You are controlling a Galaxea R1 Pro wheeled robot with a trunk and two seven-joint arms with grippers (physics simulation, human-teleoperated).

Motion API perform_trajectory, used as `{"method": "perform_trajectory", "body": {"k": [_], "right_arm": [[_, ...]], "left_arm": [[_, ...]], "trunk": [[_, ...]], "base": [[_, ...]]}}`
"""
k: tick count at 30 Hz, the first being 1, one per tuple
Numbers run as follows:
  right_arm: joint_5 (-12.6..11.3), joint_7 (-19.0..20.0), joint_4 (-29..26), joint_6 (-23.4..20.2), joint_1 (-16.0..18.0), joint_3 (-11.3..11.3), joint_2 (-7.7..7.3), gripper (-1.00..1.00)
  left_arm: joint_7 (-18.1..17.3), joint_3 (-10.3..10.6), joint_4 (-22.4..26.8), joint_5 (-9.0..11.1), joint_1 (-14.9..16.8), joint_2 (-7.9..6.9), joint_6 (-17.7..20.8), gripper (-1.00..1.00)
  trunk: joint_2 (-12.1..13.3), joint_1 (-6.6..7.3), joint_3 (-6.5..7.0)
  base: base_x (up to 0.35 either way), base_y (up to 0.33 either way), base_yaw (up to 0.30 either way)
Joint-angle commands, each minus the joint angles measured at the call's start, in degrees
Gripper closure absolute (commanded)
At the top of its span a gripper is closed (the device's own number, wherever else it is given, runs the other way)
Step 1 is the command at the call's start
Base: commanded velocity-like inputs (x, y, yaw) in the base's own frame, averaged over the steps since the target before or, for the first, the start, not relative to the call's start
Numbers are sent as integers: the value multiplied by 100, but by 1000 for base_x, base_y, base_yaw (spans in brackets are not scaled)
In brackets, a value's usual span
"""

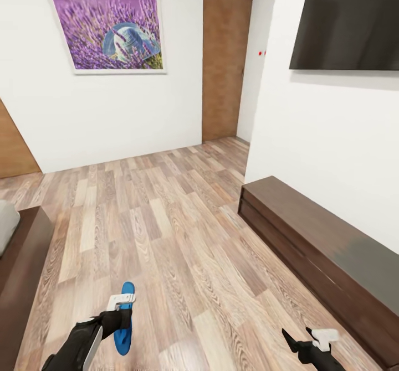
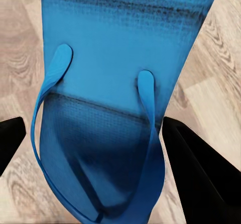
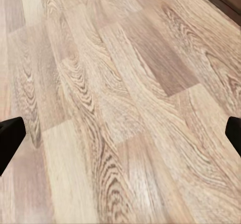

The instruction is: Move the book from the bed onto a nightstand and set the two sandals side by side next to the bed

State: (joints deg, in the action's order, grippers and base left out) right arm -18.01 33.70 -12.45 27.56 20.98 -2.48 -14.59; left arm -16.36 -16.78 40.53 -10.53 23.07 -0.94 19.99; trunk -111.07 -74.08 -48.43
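Progress is looking partial: left hand (image 1: 123, 308) is pinching one sandal (image 1: 125, 321) above the floor (image 1: 183, 238), right hand (image 1: 310, 342) is hanging spread and empty, nothing placed yet.

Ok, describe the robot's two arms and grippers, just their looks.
Both arms are black with a smooth, glossy shell. The left arm carries a pale grey panel along its side and ends in a white bracket at the left gripper. The right gripper has a white block at the wrist and a pointed black finger. In the wrist views the fingers are plain black.
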Motion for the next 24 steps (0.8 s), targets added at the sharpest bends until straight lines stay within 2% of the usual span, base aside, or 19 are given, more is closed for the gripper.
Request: {"method": "perform_trajectory", "body": {"k": [1, 24], "right_arm": [[-33, 58, 6, -5, 3, -25, 0, -100], [-34, 56, 6, -5, 3, -25, 0, -100]], "left_arm": [[-53, -28, 7, -63, 5, 6, 21, 100], [-52, -27, 7, -63, 5, 6, 20, 100]], "trunk": [[-2, 1, -11], [-2, 1, -142]], "base": [[0, 0, 230], [0, 0, 229]]}}
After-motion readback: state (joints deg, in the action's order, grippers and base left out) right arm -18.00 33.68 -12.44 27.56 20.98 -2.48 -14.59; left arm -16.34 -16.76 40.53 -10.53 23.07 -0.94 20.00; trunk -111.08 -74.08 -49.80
